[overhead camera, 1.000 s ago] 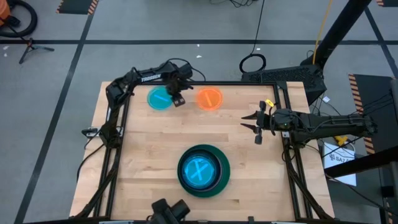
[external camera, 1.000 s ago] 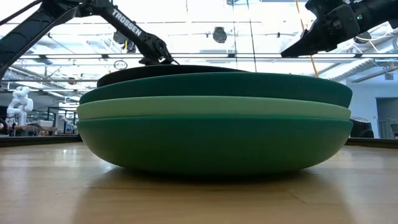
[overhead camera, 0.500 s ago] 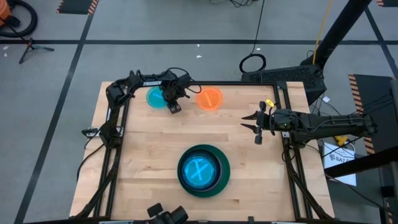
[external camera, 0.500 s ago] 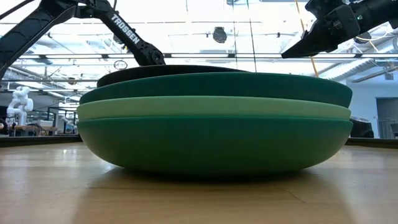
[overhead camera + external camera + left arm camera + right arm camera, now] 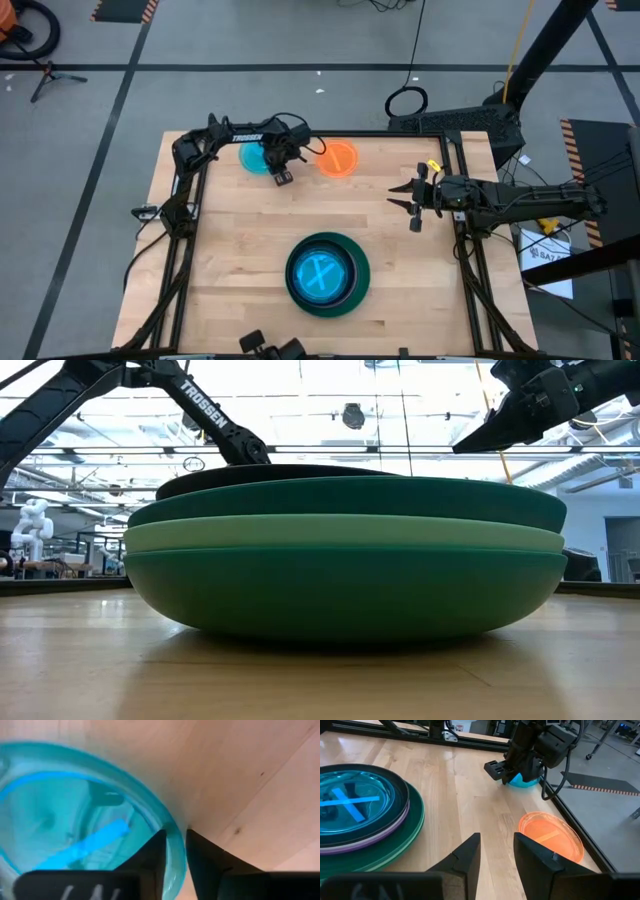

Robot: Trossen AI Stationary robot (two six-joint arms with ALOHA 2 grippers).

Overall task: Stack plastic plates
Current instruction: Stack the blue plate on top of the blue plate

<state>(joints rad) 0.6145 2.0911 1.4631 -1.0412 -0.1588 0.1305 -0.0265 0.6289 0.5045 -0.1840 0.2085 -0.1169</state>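
Observation:
A small translucent cyan plate (image 5: pixel 250 157) lies near the table's far edge, with an orange plate (image 5: pixel 337 158) flat on the wood to its right. My left gripper (image 5: pixel 175 854) stands over the cyan plate's right rim, closing on it. Near the table's near edge sits a stack (image 5: pixel 326 274): large green plates (image 5: pixel 340 585) below, purple and black ones (image 5: pixel 395 822) above, and a cyan plate (image 5: pixel 350 795) on top. My right gripper (image 5: pixel 392 199) hovers open at the right side of the table, above the wood and touching nothing. My left gripper does not yet hold the cyan plate but has its right rim (image 5: pixel 176 837) between the fingers, one finger (image 5: pixel 152 857) inside the dish and the other (image 5: pixel 202 857) outside it. The fingers come from above, pointing down. The plate's bottom still appears to rest on the table (image 5: pixel 524 782).
Dark frame rails (image 5: pixel 190 240) run along the table's left and right sides and far edge. Bare wood (image 5: pixel 250 225) lies between the two small plates and the stack. The left arm's link (image 5: pixel 215 425) and the right gripper (image 5: pixel 490 430) show above the stack in the low view.
My left gripper has moved a little toward the table's left and down onto the cyan plate's right rim, now covering part of the plate. The plates and my right arm have stayed where they were.

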